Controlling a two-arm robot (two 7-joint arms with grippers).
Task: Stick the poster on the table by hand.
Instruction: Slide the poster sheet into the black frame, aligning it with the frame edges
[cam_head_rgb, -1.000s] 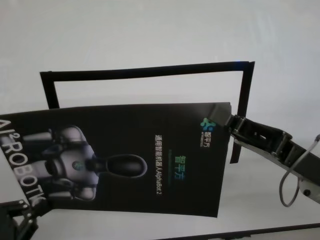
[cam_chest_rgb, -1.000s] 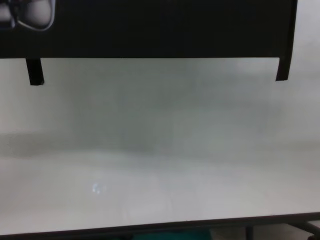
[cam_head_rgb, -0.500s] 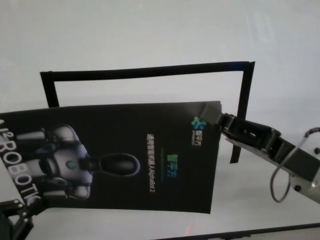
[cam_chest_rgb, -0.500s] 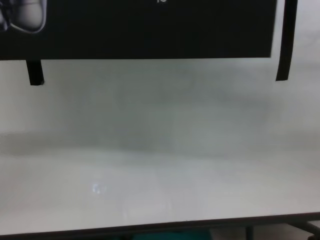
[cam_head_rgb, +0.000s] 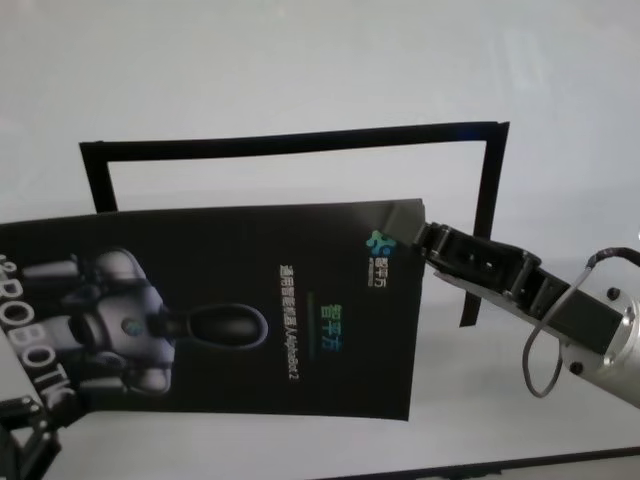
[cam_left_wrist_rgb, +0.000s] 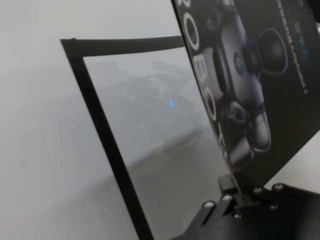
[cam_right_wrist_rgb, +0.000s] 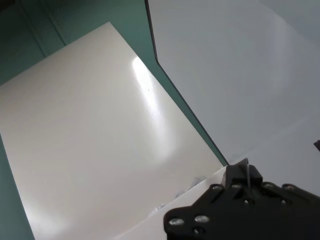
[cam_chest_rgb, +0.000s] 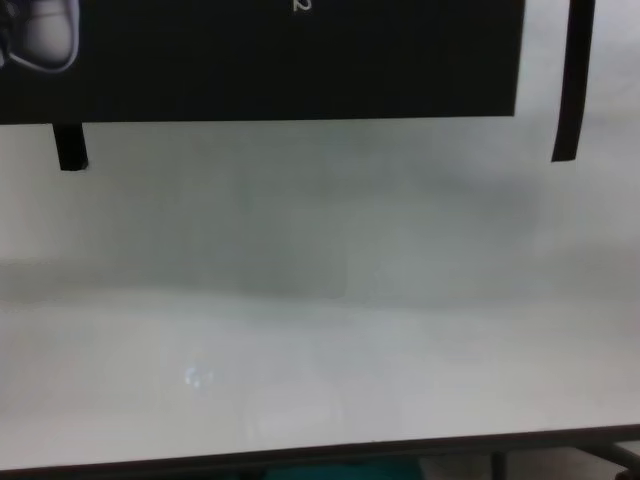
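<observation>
The poster (cam_head_rgb: 230, 310), a black glossy sheet with a grey-white robot and white text, hangs just above the table (cam_head_rgb: 300, 60). My right gripper (cam_head_rgb: 425, 240) is shut on its far right corner. My left gripper (cam_head_rgb: 20, 432) is shut on its near left edge at the frame's bottom corner. In the left wrist view the fingers (cam_left_wrist_rgb: 232, 192) pinch the printed sheet (cam_left_wrist_rgb: 250, 75). In the right wrist view my gripper (cam_right_wrist_rgb: 245, 177) holds the sheet's white back (cam_right_wrist_rgb: 100, 130). In the chest view the poster's lower edge (cam_chest_rgb: 300, 60) crosses the top.
Narrow black tape strips (cam_head_rgb: 290, 143) form a three-sided frame on the table behind and beside the poster; they also show in the left wrist view (cam_left_wrist_rgb: 100, 125). Their two ends show in the chest view (cam_chest_rgb: 68, 145). The table's dark front edge (cam_chest_rgb: 320, 458) is near.
Both grippers have carried the poster to the left. Its right edge now lies well inside the right tape strip, and more of the robot print has left the view on the left.
</observation>
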